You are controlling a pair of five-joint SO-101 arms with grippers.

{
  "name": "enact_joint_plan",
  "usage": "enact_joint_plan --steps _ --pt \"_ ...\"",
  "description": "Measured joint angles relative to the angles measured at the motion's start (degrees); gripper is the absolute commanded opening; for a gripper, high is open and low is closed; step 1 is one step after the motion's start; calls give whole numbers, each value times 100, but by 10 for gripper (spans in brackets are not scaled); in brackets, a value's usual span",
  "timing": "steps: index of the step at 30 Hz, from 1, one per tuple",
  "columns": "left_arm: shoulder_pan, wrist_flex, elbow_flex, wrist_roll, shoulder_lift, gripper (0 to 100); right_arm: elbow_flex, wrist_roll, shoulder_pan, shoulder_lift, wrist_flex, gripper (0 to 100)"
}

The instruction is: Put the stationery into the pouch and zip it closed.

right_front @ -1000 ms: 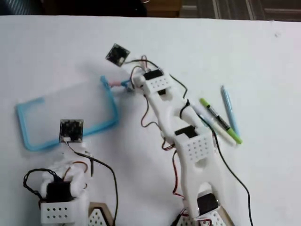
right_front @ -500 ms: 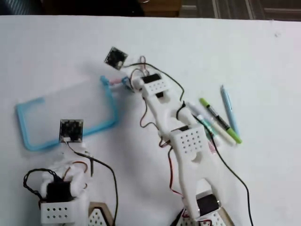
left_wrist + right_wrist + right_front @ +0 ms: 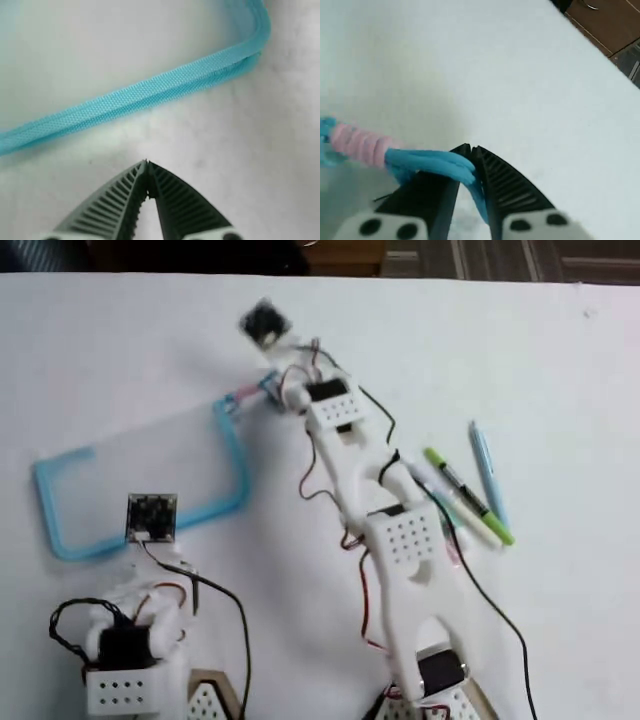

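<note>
Starting at the left side of the desk [image 3: 560,360], your left end effector [image 3: 147,170] has its ribbed fingers pressed together on nothing. It hangs over bare desk just on the near side of the pouch [image 3: 238,455], close to the blue trim of its near long edge. The pouch lies flat in the left half of the desk, its long axis running roughly left to right and tilted a little, so the right end sits farther from you. At its far right corner your right end effector [image 3: 470,150] is pinching the blue zipper pull [image 3: 432,161], with the pink bead [image 3: 357,142] just beyond the fingertips. From that grip the zipper edge seems to run away to the left along the far long side, so I'd judge any pull has to follow that line. You cannot tell from here how far the zipper is open. Right of that arm, toward the right edge, the green marker [image 3: 470,500] and blue pen [image 3: 486,472] lie side by side, long axes running near to far, outside the pouch. A pale pen [image 3: 425,483] lies partly under the arm. Your right arm is the nearer one to them.
</note>
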Motion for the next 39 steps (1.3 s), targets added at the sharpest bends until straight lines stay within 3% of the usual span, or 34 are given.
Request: enact_joint_plan --steps 4,8,12,22,39 --pt "0 0 0 0 0 24 -9 -1266 -9 -949 642 16" --pt "0 0 0 0 0 24 -9 -1609 -18 -1846 1081 16" --pt "0 0 0 0 0 24 -9 -1503 -18 -2646 1275 16" --pt "0 0 0 0 0 24 -9 -97 -651 -4360 1635 16" --pt "0 0 0 0 0 24 -18 -132 -1890 -6277 1881 16"
